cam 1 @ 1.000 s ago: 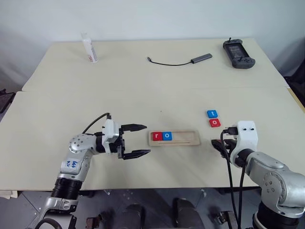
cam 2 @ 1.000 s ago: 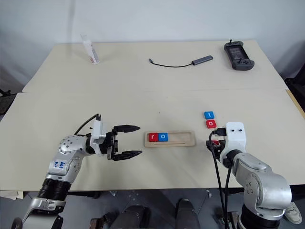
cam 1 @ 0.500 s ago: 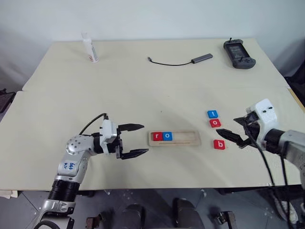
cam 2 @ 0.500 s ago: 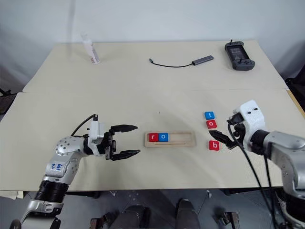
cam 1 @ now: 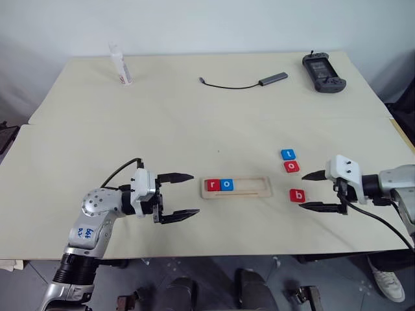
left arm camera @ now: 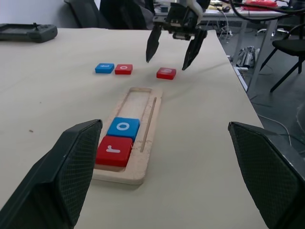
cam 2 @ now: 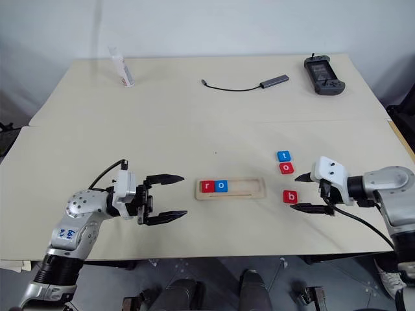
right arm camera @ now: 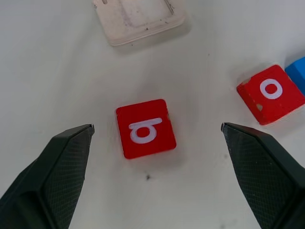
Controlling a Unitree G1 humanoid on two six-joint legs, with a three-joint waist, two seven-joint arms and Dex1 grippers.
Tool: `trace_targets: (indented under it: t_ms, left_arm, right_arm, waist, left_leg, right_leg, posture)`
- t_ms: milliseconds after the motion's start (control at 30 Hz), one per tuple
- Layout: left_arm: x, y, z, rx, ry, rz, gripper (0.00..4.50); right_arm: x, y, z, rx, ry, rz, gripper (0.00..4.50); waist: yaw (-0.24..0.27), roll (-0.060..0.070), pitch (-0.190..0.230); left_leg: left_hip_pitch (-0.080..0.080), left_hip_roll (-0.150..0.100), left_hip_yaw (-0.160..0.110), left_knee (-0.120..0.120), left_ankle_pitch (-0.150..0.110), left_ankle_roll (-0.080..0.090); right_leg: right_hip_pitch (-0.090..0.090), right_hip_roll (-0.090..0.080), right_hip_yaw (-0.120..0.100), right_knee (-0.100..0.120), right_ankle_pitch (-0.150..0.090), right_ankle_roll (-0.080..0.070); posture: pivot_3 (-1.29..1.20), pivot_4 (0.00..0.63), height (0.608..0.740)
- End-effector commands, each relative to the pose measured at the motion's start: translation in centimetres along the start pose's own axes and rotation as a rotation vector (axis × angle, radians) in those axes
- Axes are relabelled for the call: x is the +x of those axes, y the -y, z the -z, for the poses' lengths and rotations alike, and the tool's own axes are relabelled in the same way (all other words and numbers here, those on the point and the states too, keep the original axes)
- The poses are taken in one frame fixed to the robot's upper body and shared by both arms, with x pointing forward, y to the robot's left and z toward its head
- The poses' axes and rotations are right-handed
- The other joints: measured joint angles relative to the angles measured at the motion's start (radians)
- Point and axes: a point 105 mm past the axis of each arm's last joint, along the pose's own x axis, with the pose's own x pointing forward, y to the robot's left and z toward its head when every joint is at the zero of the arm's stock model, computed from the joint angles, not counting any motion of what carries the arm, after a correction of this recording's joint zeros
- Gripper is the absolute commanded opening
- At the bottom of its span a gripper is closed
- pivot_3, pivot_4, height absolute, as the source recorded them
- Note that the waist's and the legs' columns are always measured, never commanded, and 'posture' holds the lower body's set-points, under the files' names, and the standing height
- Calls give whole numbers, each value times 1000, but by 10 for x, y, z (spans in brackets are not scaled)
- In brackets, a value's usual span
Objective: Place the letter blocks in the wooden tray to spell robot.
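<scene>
With both my fingers spread wide and gripping nothing, my right gripper (cam 1: 312, 191) hovers just beside the red b block (cam 1: 297, 195), which lies flat on the table (cam 1: 194, 123) a little to the right of the wooden tray (cam 1: 249, 188). My left gripper (cam 1: 181, 194) is likewise wide open and empty, pointing level at the tray's left end from close by. Inside the tray sit a red r block (cam 1: 213, 184) and a blue o block (cam 1: 226, 184), touching side by side at its left end. Beyond the b block lie a red o block (cam 1: 292, 166) and a blue t block (cam 1: 288, 154), close together. At the far edge rest a cable (cam 1: 243, 82), a handheld controller (cam 1: 324, 72) and a white tube (cam 1: 121, 65).
</scene>
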Motion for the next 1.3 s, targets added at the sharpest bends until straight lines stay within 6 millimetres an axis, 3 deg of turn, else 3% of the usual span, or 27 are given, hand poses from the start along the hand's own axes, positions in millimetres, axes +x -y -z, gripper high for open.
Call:
trace_targets:
  t_ms: [33, 133, 233, 467, 567, 733, 867, 1100, 1300]
  left_arm:
    - [-1, 1, -9, 29, 17, 0, 4500]
    - [0, 1, -10, 36, 23, 6, 4500]
    - [1, 1, -11, 44, 28, 16, 4500]
    - [1, 2, -9, 49, 14, 43, 4500]
    - [-2, 1, -7, 45, 2, 27, 4500]
    - [-8, 1, -4, 38, -8, -13, 4500]
    - [-10, 0, -1, 31, -11, -46, 4500]
    - [-7, 6, -1, 29, -7, -55, 4500]
    - [-10, 11, -3, 27, -13, -81, 4500]
  right_arm:
    - [8, 3, -2, -10, 19, 4, 4470]
    - [12, -2, 2, -6, 2, -34, 4470]
    - [11, -4, 6, -9, -26, -52, 3854]
    - [8, -3, 6, -15, -29, -63, 1515]
    - [10, 4, -19, -76, 46, -34, 1456]
    - [18, -5, -66, -98, 132, -124, 1456]
    - [40, -5, -92, -86, 124, -135, 1456]
    - [81, -10, -101, -113, 99, -166, 1456]
    - [94, -10, -97, -137, 80, -184, 1456]
  waist:
    - [0, 0, 0]
    - [1, 0, 0]
    - [2, 0, 0]
    - [3, 0, 0]
    - [2, 0, 0]
    - [-6, 0, 0]
    - [0, 0, 0]
    - [12, 0, 0]
    - [9, 0, 0]
  left_leg:
    - [0, 0, 0, 0, 0, 0]
    - [0, 0, 0, 0, 0, 0]
    - [0, 0, 0, 1, 0, 0]
    - [0, 0, -1, 1, 0, 0]
    - [0, 0, 0, 1, 0, 0]
    - [0, 1, 0, 0, -1, -1]
    - [0, 2, 0, 1, -1, -2]
    - [-1, 0, -2, 1, -2, -1]
    - [-2, 0, -2, 1, -2, 0]
  right_leg:
    - [0, 0, 0, 0, 0, 0]
    - [0, 0, 0, 0, 0, 0]
    - [0, 0, 0, 0, 0, 0]
    - [0, 0, 0, 0, 0, 0]
    - [0, 0, 0, 0, 0, 0]
    - [-1, 0, 0, 0, 0, 0]
    - [-1, 0, 0, 0, 0, 0]
    - [0, 0, -1, 0, 0, 0]
    - [-1, 0, -2, 0, 0, 0]
  posture:
    - [0, 150, 740]
    - [0, 150, 740]
    - [0, 150, 740]
    - [0, 150, 740]
    - [0, 150, 740]
    - [0, 150, 740]
    - [0, 150, 740]
    - [0, 150, 740]
    - [0, 150, 740]
